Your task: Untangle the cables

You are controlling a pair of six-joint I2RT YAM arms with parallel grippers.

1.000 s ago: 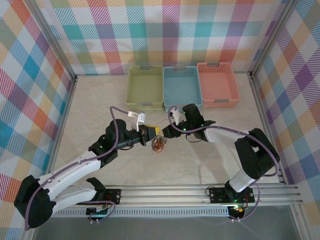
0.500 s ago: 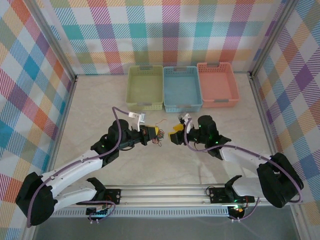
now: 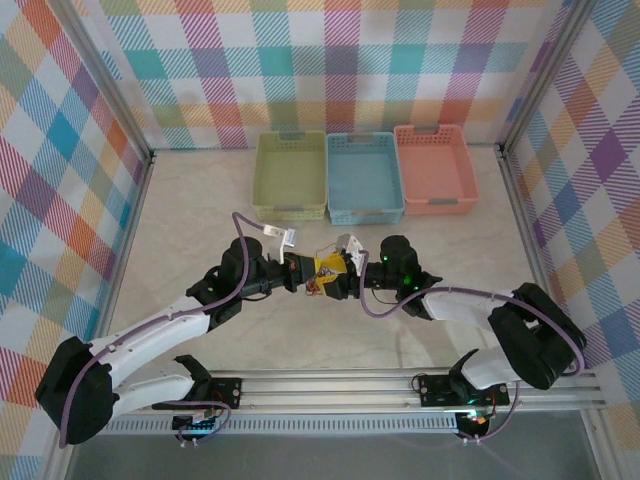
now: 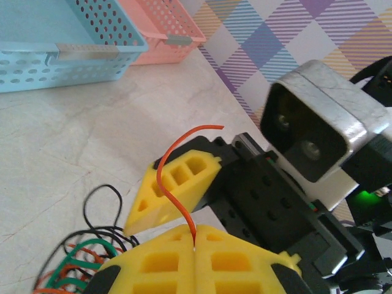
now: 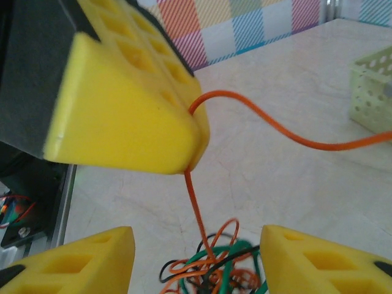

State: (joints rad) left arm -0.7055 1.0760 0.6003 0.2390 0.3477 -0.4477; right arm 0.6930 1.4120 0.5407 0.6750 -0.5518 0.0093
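The left hand (image 4: 195,242) is clamped shut on one orange wire (image 4: 164,184). In the top view the right hand (image 5: 196,257) sits just at its 3 o'clock, jaws apart and holding nothing. The cables (image 4: 79,263) remain a knot of orange, black and green loops at the left hand's 6 o'clock, low over the counter (image 3: 400,330). The pinched wire's free end curls toward 12 o'clock. Untangling looks barely begun: one strand is singled out, but none is pulled free.
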